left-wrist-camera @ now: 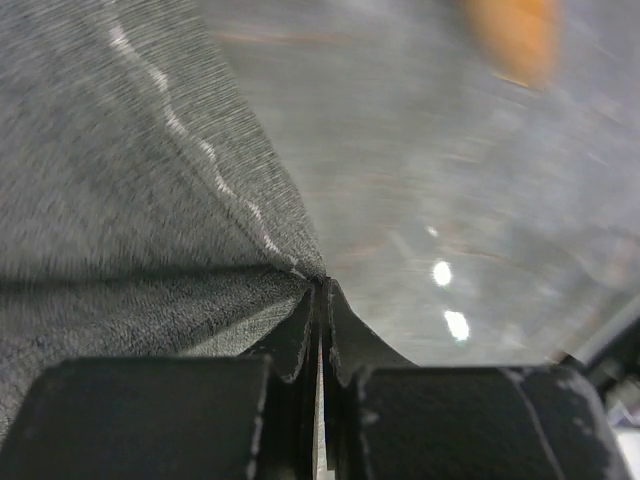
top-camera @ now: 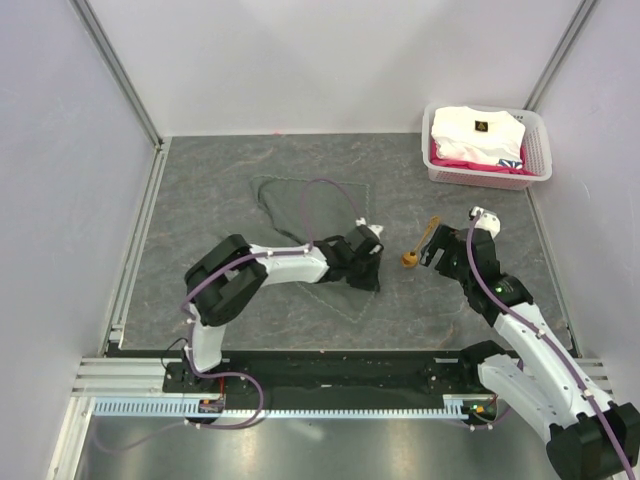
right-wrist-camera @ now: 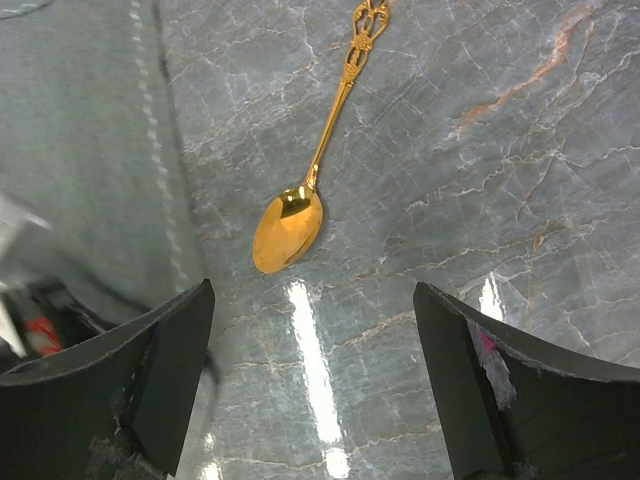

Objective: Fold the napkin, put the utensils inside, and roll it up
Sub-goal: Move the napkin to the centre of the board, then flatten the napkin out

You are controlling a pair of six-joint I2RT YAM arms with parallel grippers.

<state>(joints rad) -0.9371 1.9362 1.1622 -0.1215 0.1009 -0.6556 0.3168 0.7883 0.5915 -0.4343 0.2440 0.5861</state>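
The left hand [left-wrist-camera: 320, 292] was clamped on a hemmed edge of the grey-green napkin [left-wrist-camera: 140, 200], which lay rumpled mid-worktop [right-wrist-camera: 520, 200]. The right hand [right-wrist-camera: 312, 300] hung with fingers apart, the gold spoon [right-wrist-camera: 295, 215] lying just ahead of it, right of the cloth.

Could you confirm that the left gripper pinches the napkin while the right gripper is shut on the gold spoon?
Not quite: the right wrist view shows the right gripper open, the spoon lying untouched on the table ahead. The left gripper does pinch the napkin.
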